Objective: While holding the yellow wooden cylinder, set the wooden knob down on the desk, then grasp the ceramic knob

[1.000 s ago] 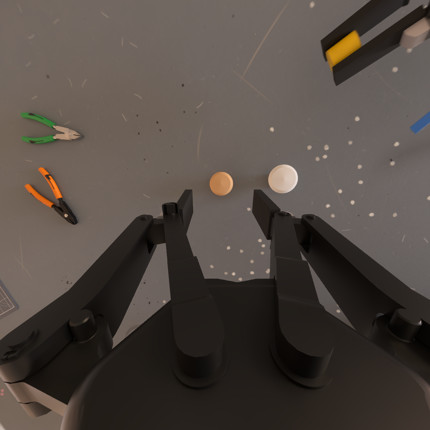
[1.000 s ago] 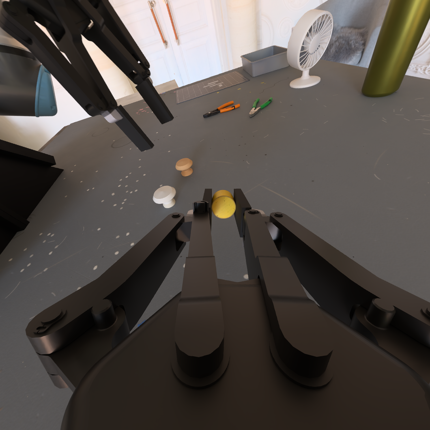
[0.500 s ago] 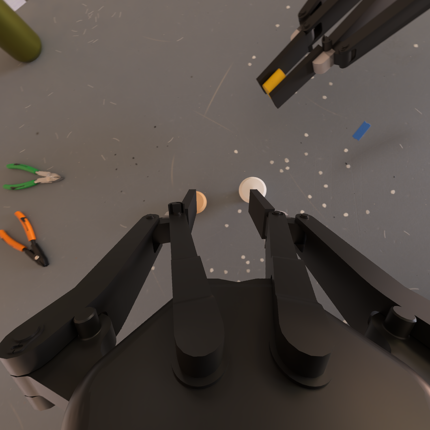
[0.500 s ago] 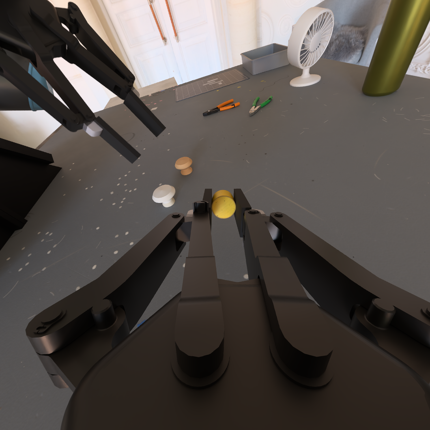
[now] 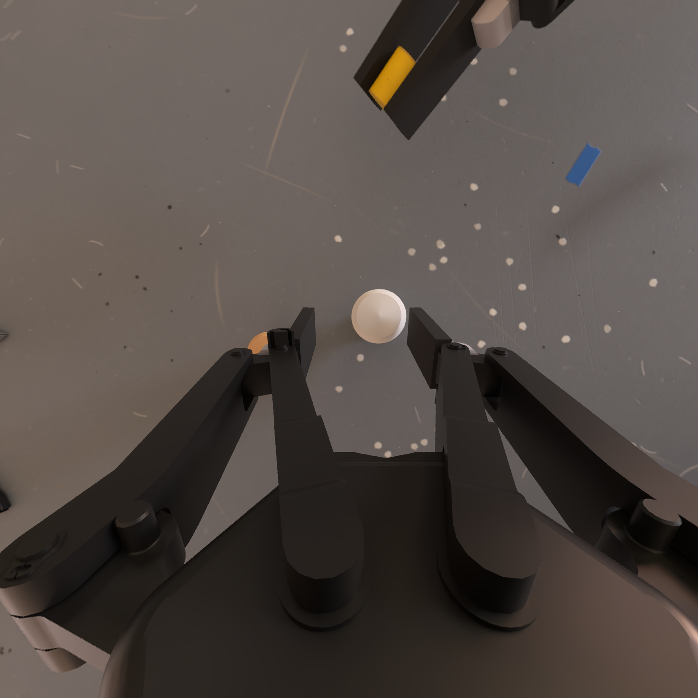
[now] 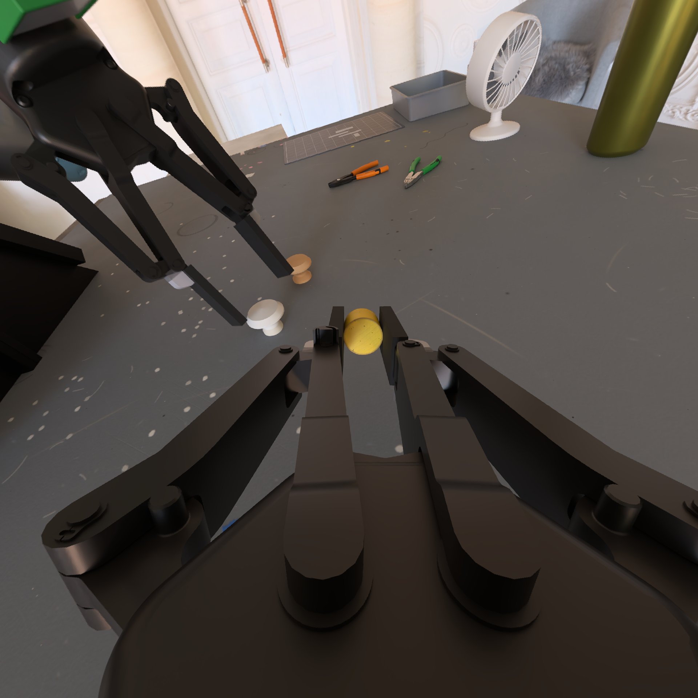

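The white ceramic knob [image 5: 379, 315] stands on the grey desk [image 5: 189, 189], between the fingertips of my open, empty left gripper [image 5: 362, 323], with a gap on each side. The tan wooden knob [image 5: 257, 343] stands on the desk just left of it, mostly hidden behind my left finger. In the right wrist view the left gripper [image 6: 260, 294] hangs low over both knobs, the ceramic one [image 6: 266, 315] and the wooden one [image 6: 300, 268]. My right gripper [image 6: 362, 317] is shut on the yellow wooden cylinder [image 6: 362, 334], held above the desk; the cylinder also shows in the left wrist view [image 5: 393, 75].
Orange pliers [image 6: 357, 174] and green pliers [image 6: 421, 172] lie farther back. A cutting mat [image 6: 340, 136], grey bin [image 6: 430, 94], white fan [image 6: 498, 75] and olive cylinder [image 6: 642, 75] stand at the far edge. A black block [image 6: 30, 283] is at the left. Blue tape [image 5: 582, 164] lies on the desk.
My left gripper rose from above the wooden knob, moved right and came down around the ceramic knob, staying open. The right gripper and its cylinder have not moved.
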